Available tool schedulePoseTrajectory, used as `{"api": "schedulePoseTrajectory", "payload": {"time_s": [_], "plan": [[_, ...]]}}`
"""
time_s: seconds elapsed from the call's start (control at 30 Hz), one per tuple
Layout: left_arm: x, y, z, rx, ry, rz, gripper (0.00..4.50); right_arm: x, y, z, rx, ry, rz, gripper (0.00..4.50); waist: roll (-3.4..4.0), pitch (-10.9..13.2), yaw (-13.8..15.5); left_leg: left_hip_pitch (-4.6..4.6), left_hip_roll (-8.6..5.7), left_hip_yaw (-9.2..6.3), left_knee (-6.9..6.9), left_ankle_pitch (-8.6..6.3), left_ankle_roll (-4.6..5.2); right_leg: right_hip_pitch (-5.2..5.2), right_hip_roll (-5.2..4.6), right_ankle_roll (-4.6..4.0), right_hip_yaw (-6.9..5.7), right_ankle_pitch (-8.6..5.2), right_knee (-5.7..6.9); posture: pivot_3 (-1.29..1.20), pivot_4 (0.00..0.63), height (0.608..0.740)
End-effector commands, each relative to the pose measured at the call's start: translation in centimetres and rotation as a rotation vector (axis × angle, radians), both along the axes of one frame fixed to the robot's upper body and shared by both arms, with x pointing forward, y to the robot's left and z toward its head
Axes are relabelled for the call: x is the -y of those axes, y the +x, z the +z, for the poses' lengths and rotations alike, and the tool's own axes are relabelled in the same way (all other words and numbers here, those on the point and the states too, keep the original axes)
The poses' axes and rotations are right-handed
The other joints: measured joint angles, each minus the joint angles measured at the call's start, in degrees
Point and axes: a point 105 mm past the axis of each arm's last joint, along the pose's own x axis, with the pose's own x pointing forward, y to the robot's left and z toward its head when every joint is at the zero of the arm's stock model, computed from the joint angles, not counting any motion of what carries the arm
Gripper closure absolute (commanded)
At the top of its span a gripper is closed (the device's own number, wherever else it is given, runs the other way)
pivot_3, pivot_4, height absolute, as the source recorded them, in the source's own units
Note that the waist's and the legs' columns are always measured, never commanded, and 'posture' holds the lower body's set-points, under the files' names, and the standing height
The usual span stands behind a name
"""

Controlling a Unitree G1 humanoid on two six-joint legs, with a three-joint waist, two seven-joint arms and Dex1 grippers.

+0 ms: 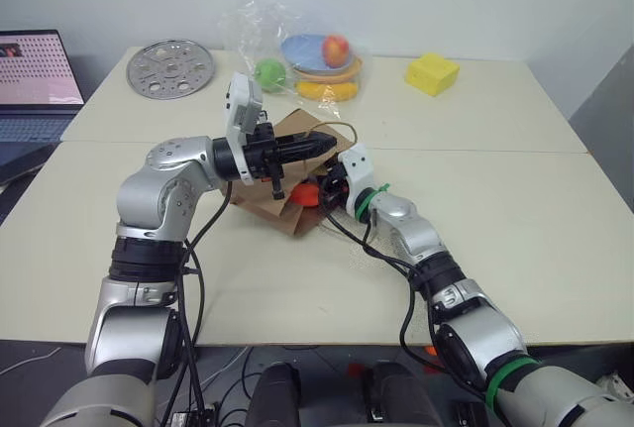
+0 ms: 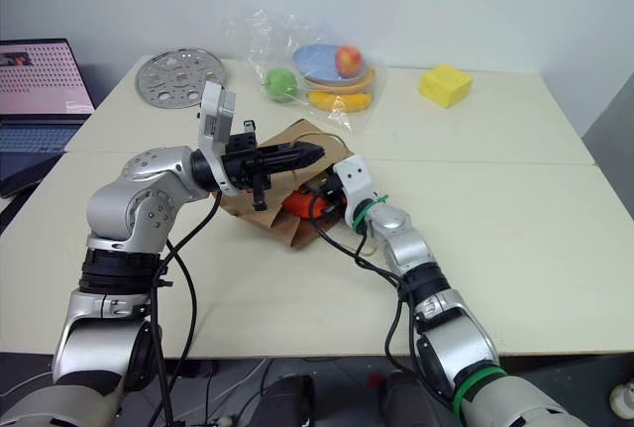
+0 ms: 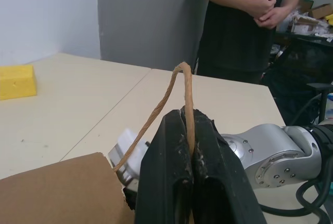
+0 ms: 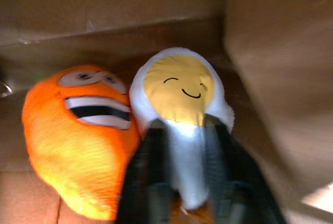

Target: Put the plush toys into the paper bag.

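Note:
The brown paper bag (image 1: 265, 201) lies on the table with its mouth facing my right arm. My left gripper (image 1: 322, 146) is shut on the bag's twisted-paper handle (image 3: 179, 81) and holds it up. My right gripper (image 4: 184, 130) reaches into the bag's mouth. Its fingers are parted, one on each side of the lower body of the white plush toy (image 4: 179, 86) with the yellow smiling spot. The round orange plush toy (image 4: 78, 135) lies beside it on the bag's inner wall. A bit of orange (image 1: 305, 192) shows at the bag's mouth in the head views.
A clear plastic bag of fruit (image 1: 307, 55) and a yellow block (image 1: 431, 73) sit at the table's far side. A perforated metal disc (image 1: 170, 68) lies at the far left, beside a laptop (image 1: 35, 75). A person (image 3: 250, 16) stands beyond the table.

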Motion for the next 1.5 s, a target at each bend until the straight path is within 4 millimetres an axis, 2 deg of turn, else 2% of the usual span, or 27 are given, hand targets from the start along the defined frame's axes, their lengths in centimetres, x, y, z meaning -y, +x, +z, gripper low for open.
{"api": "schedulePoseTrajectory", "payload": {"time_s": [0.03, 0.13, 0.23, 0.37, 0.47, 0.57, 0.7, 0.77, 0.9, 1.0, 1.23, 1.33, 1.4, 1.5], "plan": [[0.2, -0.7, 1.3, 0.053, -0.012, -0.016, 4.5, 0.6, -1.5, 3.1, 0.082, 0.052, 0.04, 2.15, 0.0, 0.0, 0.1, -0.01, 0.0, 0.0, -0.01, 0.0, 0.0, 0.0, 0.0, 0.0, 0.0, 0.0, 0.0, 0.0, 0.15, 0.74], [0.1, -0.7, 1.1, 0.051, -0.011, -0.01, 4.5, 1.7, -3.6, 4.3, 0.09, 0.064, 0.075, 1.06, 0.0, 0.0, 0.0, -0.02, 0.0, -0.02, -0.02, -0.01, -0.02, -0.01, -0.01, 0.0, -0.02, 0.0, 0.0, 0.0, 0.15, 0.74], [0.1, -0.7, 1.1, 0.051, -0.011, -0.009, 4.5, 2.6, -5.2, 4.4, 0.065, 0.054, 0.095, 0.04, 0.0, 0.0, 0.1, -0.01, 0.01, -0.04, -0.02, -0.01, -0.02, 0.0, -0.01, 0.0, -0.04, 0.0, 0.01, 0.0, 0.15, 0.74], [0.2, -0.5, 0.9, 0.048, -0.012, -0.005, 4.5, 4.3, -9.1, 1.3, -0.098, -0.051, 0.208, 0.04, 0.0, 0.0, 0.2, 0.0, 0.0, -0.02, 0.0, -0.01, -0.02, 0.02, -0.01, 0.0, -0.02, -0.01, -0.04, 0.0, 0.15, 0.74], [0.2, -0.5, 0.8, 0.045, -0.013, -0.005, 4.5, 4.8, -10.6, -0.2, -0.16, -0.098, 0.25, 0.04, -0.01, 0.0, 0.2, -0.01, -0.03, 0.01, 0.01, -0.01, -0.02, 0.03, -0.03, -0.01, 0.0, -0.01, -0.06, 0.0, 0.15, 0.74], [0.2, -0.6, 0.8, 0.043, -0.01, -0.01, 4.5, 4.7, -10.8, -1.7, -0.207, -0.149, 0.259, 0.04, -0.01, 0.0, -0.3, 0.04, 0.0, 0.06, 0.04, -0.01, -0.01, 0.03, 0.0, -0.01, 0.06, -0.02, -0.05, 0.0, 0.15, 0.74], [0.2, -0.7, 0.8, 0.045, -0.009, -0.01, 4.5, 4.9, -9.4, -3.1, -0.21, -0.214, 0.185, 0.04, -0.01, 0.0, -0.1, 0.07, 0.01, 0.0, 0.05, 0.01, 0.01, 0.02, 0.04, -0.01, 0.04, -0.02, -0.02, 0.0, 0.15, 0.74], [0.2, -0.7, 0.8, 0.046, -0.007, -0.009, 4.5, 4.6, -9.1, -3.1, -0.195, -0.219, 0.186, 0.04, -0.01, 0.0, 0.0, 0.05, -0.02, 0.03, 0.06, 0.01, 0.0, 0.03, 0.02, -0.01, 0.06, -0.02, -0.03, 0.0, 0.15, 0.74], [0.2, -0.8, 0.7, 0.045, -0.007, -0.001, 4.5, 4.5, -8.9, -2.6, -0.165, -0.215, 0.198, 0.92, -0.01, 0.0, 0.1, 0.0, -0.03, 0.06, 0.05, -0.01, -0.01, 0.03, 0.0, 0.0, 0.06, -0.02, -0.1, 0.0, 0.15, 0.74], [0.0, -0.8, 0.7, 0.044, -0.008, 0.007, 4.5, 5.1, -8.7, -2.8, -0.149, -0.247, 0.177, 2.04, -0.01, 0.0, 0.1, 0.0, -0.02, 0.03, 0.03, -0.01, -0.01, 0.03, 0.0, 0.0, 0.03, -0.02, -0.1, 0.0, 0.15, 0.74], [0.1, -0.8, 0.8, 0.045, -0.014, 0.007, 4.5, 5.8, -9.0, -1.9, -0.084, -0.243, 0.172, 4.42, -0.01, 0.0, 0.1, 0.01, -0.01, 0.03, 0.04, -0.01, -0.01, 0.03, 0.01, 0.0, 0.03, -0.02, -0.08, 0.0, 0.15, 0.74], [0.6, -0.9, 1.0, 0.046, -0.027, 0.002, 4.5, 6.4, -9.0, -0.6, -0.032, -0.207, 0.13, 4.47, -0.01, 0.0, 0.1, 0.0, -0.02, 0.03, 0.04, -0.01, -0.01, 0.03, 0.01, 0.01, 0.04, -0.02, -0.09, 0.0, 0.15, 0.74], [1.0, 0.4, 1.9, 0.093, -0.067, 0.068, 4.5, 7.8, -8.4, 2.0, 0.093, -0.16, 0.02, 4.47, -0.01, 0.0, 0.2, 0.0, -0.02, 0.03, 0.04, -0.01, -0.01, 0.03, 0.0, 0.01, 0.04, -0.02, -0.1, 0.0, 0.15, 0.74], [1.9, 1.7, 2.7, 0.134, -0.105, 0.127, 4.5, 8.9, -8.5, 4.3, 0.237, -0.175, -0.039, 4.47, -0.02, 0.0, 0.6, -0.04, -0.05, 0.0, 0.12, 0.0, -0.01, 0.03, 0.0, 0.03, 0.02, -0.01, -0.08, 0.0, 0.15, 0.74]]}}
